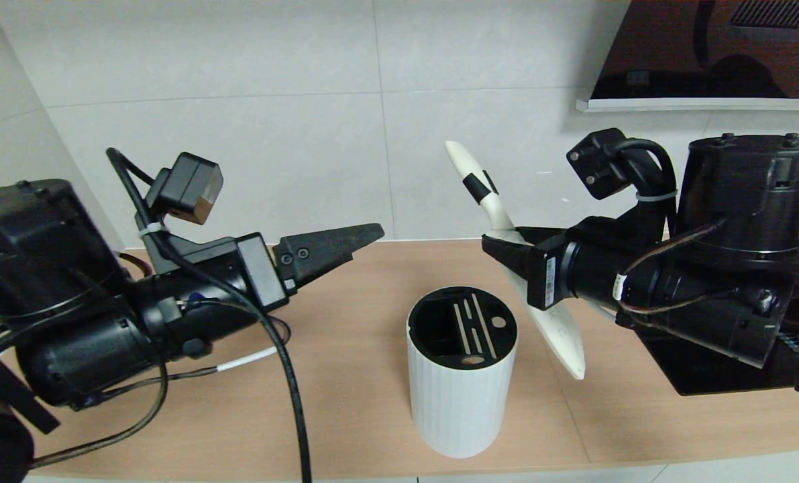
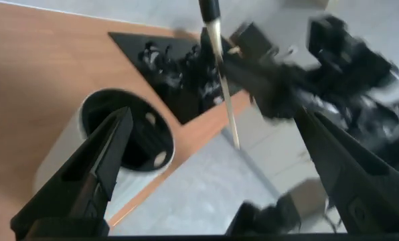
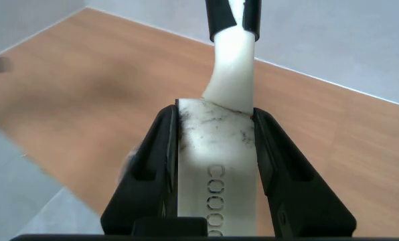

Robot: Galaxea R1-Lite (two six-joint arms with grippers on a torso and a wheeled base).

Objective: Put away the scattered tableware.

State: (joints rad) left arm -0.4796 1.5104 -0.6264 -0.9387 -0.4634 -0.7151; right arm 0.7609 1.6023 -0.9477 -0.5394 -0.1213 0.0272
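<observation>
A white ribbed cylindrical utensil holder (image 1: pixel 461 389) with a black slotted top stands on the wooden counter (image 1: pixel 345 376); it also shows in the left wrist view (image 2: pixel 72 144). My right gripper (image 1: pixel 506 249) is shut on a white knife-like utensil (image 1: pixel 560 332) with a black band. The utensil hangs tilted in the air, its lower tip just right of the holder and above the counter. From the right wrist, the utensil (image 3: pixel 216 154) sits clamped between the gripper (image 3: pixel 216 114) fingers. My left gripper (image 1: pixel 365 236) hovers open and holding nothing, up and to the left of the holder.
A black cooktop (image 1: pixel 708 379) is set into the counter at the right, beneath my right arm. A dark range hood (image 1: pixel 708 54) hangs at top right. A tiled wall backs the counter. The counter's front edge (image 1: pixel 573 463) runs just in front of the holder.
</observation>
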